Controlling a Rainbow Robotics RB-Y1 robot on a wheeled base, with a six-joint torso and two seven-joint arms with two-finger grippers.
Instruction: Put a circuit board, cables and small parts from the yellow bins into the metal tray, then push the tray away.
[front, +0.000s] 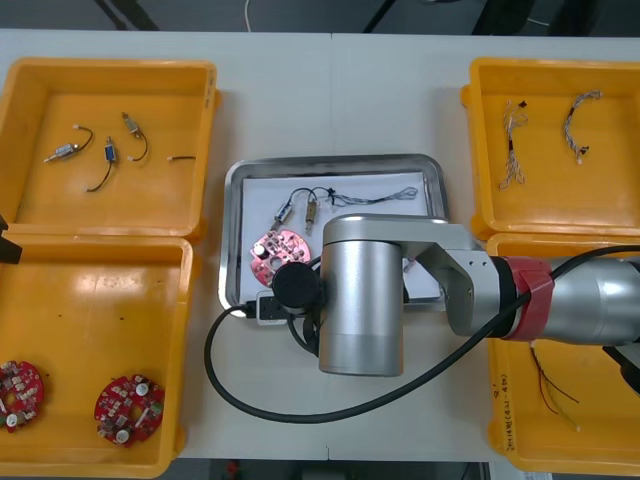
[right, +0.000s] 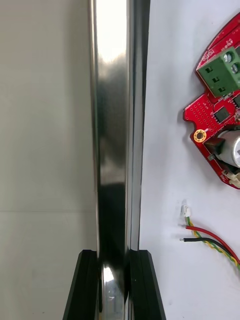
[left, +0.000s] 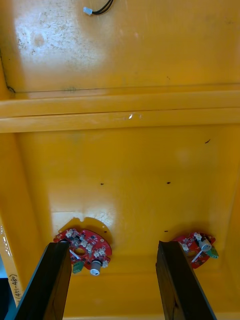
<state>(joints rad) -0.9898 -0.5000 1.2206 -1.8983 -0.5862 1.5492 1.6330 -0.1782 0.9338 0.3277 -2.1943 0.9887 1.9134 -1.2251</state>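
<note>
Metal tray (front: 232, 230) mid-table: shiny rim, white inside. My right gripper (right: 114, 255) is pinched on its 6 o'clock rim. Left gripper (left: 112, 250) is spread wide over the 8 o'clock yellow bin (left: 125, 175). Round red circuit board (front: 272, 252) at tray's 8, cables (front: 350, 197) at its 12.

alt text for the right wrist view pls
The right gripper is shut on the rim of the metal tray, the shiny rim running away from between its black fingers. On the tray's white inside lie a red circuit board and a red and yellow cable; the light table lies on the rim's other side.
</note>
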